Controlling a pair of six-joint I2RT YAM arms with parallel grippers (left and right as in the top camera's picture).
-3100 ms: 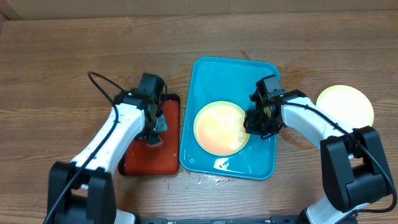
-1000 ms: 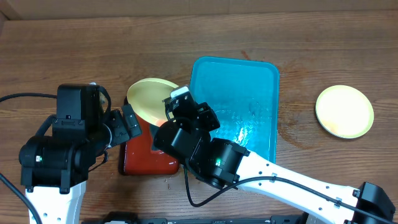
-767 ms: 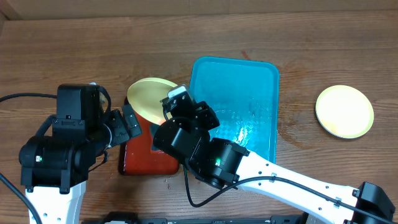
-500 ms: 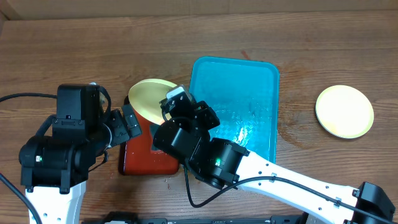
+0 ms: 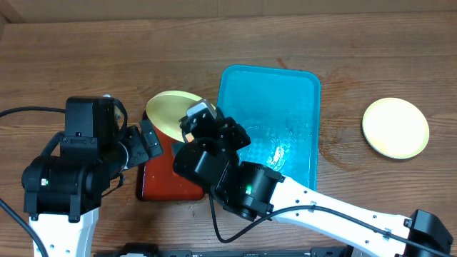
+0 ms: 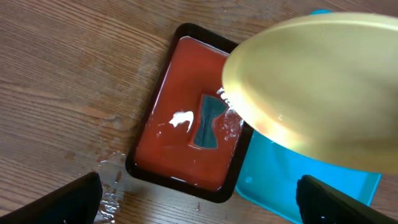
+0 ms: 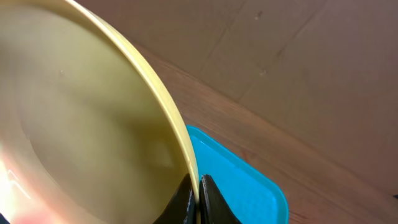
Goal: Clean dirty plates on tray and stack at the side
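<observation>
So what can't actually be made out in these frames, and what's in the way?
Right wrist: the yellow plate, pinched in the right hand, fills about the left half of the frame and runs off its edges, so leftover stains can't be judged.
Overhead: the right arm covers that grip, part of the plate and part of the red tray.
Left wrist: the plate hides much of the turquoise tray; the left hand has its fingers cut off at the bottom edge.

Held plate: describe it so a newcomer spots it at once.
Find the turquoise tray at centre; a smaller red tray sits beside its left side. Above that red tray the right gripper pinches a pale yellow plate by its rim, tilted in the air. The other yellow plate lies flat on the table, far right.
</observation>
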